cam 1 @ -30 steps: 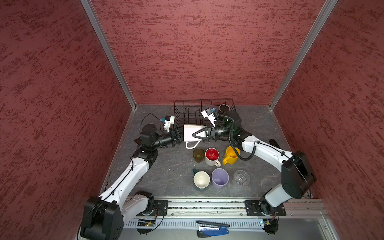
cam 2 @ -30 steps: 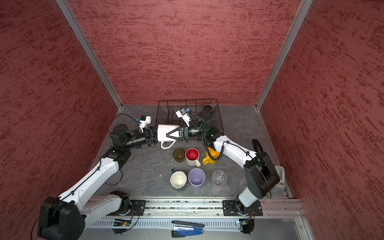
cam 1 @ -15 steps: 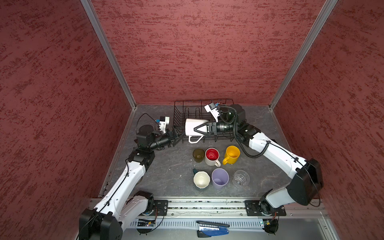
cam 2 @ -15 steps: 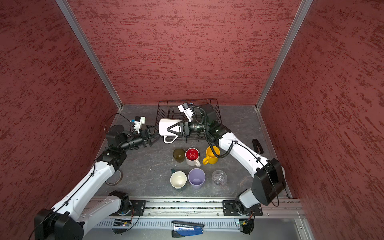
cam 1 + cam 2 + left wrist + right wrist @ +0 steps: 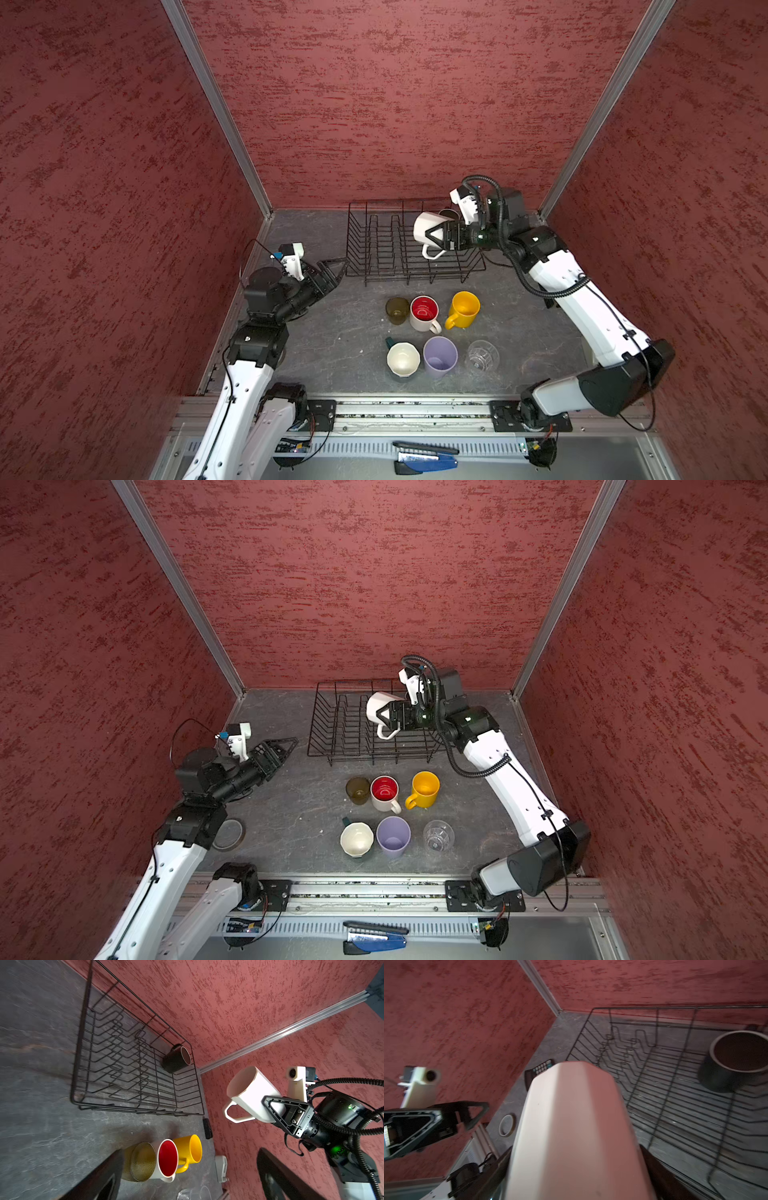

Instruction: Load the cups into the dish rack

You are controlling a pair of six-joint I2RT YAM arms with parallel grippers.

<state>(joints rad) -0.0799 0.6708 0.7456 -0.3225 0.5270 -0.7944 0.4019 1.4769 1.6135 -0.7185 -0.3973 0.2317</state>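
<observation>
My right gripper (image 5: 432,239) is shut on the white mug (image 5: 426,228), holding it on its side in the air above the right part of the black wire dish rack (image 5: 374,253). A black mug (image 5: 176,1060) stands in the rack's far right corner. My left gripper (image 5: 338,266) is open and empty, off the rack's left front corner. On the table in front of the rack stand the olive tumbler (image 5: 397,309), red-lined mug (image 5: 424,312), yellow mug (image 5: 463,308), teal mug (image 5: 402,359), lavender tumbler (image 5: 439,357) and clear glass (image 5: 482,355).
A tape roll (image 5: 227,834) lies beside the left arm. A calculator (image 5: 538,1070) sits on the table left of the rack. A small black device (image 5: 206,1131) lies near the right wall. Red walls close in the back and both sides.
My left gripper opened, let go of the white mug and drew back to the left. My right gripper carried the mug back and to the right, over the rack.
</observation>
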